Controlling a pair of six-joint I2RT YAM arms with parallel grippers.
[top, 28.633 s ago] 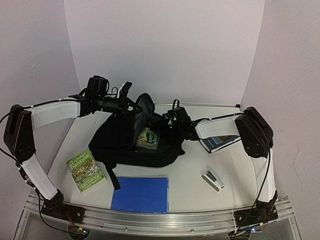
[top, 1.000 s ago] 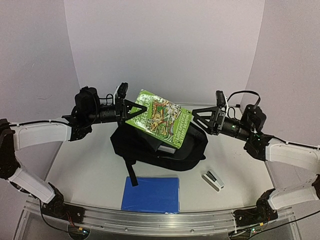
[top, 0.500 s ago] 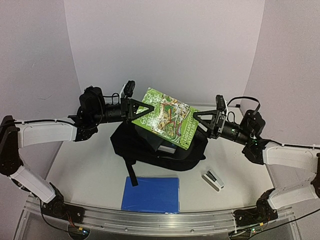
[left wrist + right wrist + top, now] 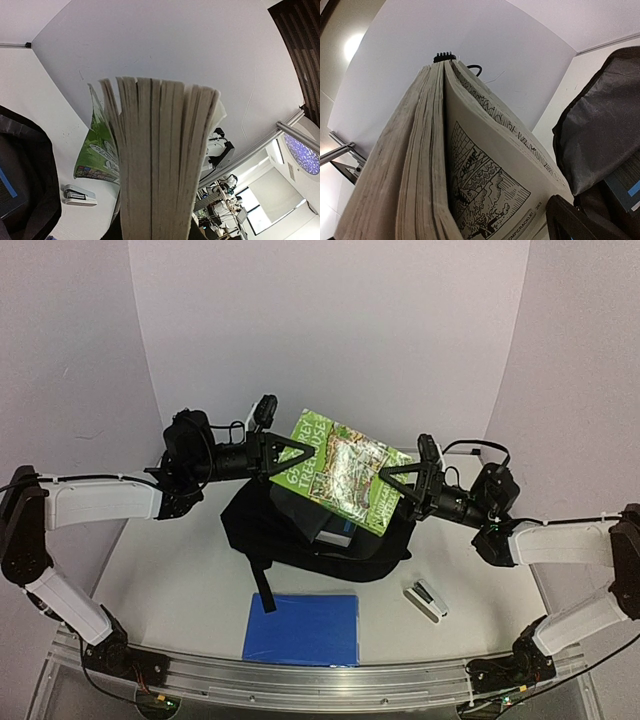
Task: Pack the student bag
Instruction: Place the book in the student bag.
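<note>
The student bag (image 4: 300, 545) lies open in the middle of the table, black with a grey lining (image 4: 605, 115). Above it a thick green-covered book (image 4: 345, 472) hangs tilted in the air. My left gripper (image 4: 288, 454) is shut on the book's left edge, and in the left wrist view the page block (image 4: 160, 165) fills the middle. My right gripper (image 4: 400, 490) stands open with the book's right edge between its wide jaws. In the right wrist view the pages (image 4: 440, 170) fan apart and one dark fingertip (image 4: 567, 220) shows beside them.
A blue folder (image 4: 305, 628) lies flat near the front edge. A small stapler (image 4: 425, 600) sits right of the bag, and it is the stapler (image 4: 79, 194) under the book in the left wrist view. Another book (image 4: 335, 530) shows inside the bag's opening.
My left gripper has carried the green book up and to the right. My right gripper has moved up and to the right, and now the book's right edge lies between its open jaws.
</note>
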